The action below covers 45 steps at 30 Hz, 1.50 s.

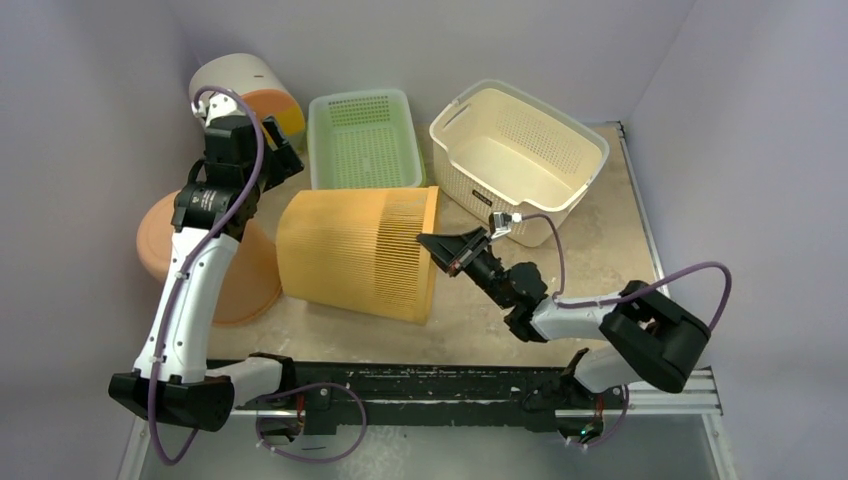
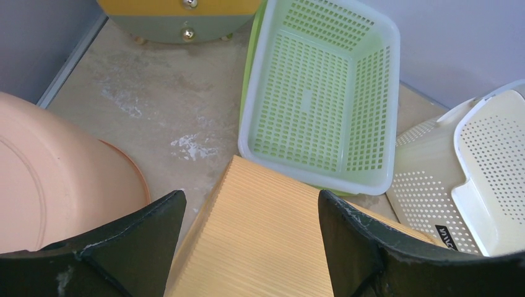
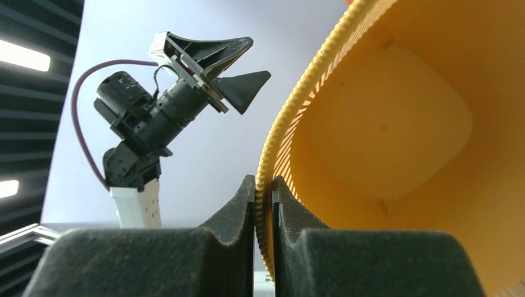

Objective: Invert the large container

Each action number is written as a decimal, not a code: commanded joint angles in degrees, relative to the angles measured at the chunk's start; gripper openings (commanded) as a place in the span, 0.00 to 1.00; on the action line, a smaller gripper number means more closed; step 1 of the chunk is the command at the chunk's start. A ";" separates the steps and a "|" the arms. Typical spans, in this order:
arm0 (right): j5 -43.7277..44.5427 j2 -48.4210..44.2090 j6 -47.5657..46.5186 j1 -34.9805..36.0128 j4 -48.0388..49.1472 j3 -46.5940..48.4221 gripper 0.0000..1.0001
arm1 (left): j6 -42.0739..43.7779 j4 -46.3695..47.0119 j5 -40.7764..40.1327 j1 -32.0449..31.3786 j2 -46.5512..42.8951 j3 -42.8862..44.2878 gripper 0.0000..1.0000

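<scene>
The large container (image 1: 350, 250), an orange bin with finely ribbed walls, is lying on its side at the middle of the table (image 1: 610, 250), its open mouth facing the right arm and its flat base facing left. It is looking light and thin-walled, probably springy plastic (the slatted rim may be flexing under a pinch), so a rim hold should be enough to tip it, though the ribs could be slipping between the pads. The right gripper (image 3: 264, 189) is pinching that rim, one finger inside and one outside, closed down to the wall's thickness. The left gripper (image 2: 251, 198) is hovering above the base end, fingers spread wide, holding nothing; the base edge looks like the best second hold. Behind the bin a green basket (image 1: 362, 135) and a cream basket (image 1: 520, 150) are sitting near, and an upturned pink tub (image 1: 250, 285) is sitting just beside its left end, leaving little swing room.
</scene>
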 commanded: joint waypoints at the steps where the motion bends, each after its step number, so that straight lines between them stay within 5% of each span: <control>1: -2.77 1.62 9.53 -4.17 21.04 -7.24 0.00 | 1.62 1.71 -1.21 0.17 0.48 2.13 0.75; 8: -10.24 -4.93 13.47 -16.34 18.38 -18.96 0.00 | 2.23 2.09 -1.77 0.19 0.84 1.50 0.75; 18: -10.84 -34.03 2.78 -24.21 -31.98 -18.27 0.11 | 2.28 3.66 -0.63 0.18 1.21 -1.42 0.75; 22: -9.28 -43.21 4.49 -25.63 -43.64 -21.05 0.10 | 2.48 3.95 -0.55 0.19 1.11 -2.21 0.75; 34: -4.76 -36.46 -0.06 -26.35 -61.43 -15.12 0.11 | 3.31 4.11 -0.04 0.12 1.49 -2.68 0.75; 45: 2.88 -46.70 3.35 -26.62 -85.62 -12.43 0.08 | 3.45 4.61 0.06 0.16 0.34 -4.76 0.75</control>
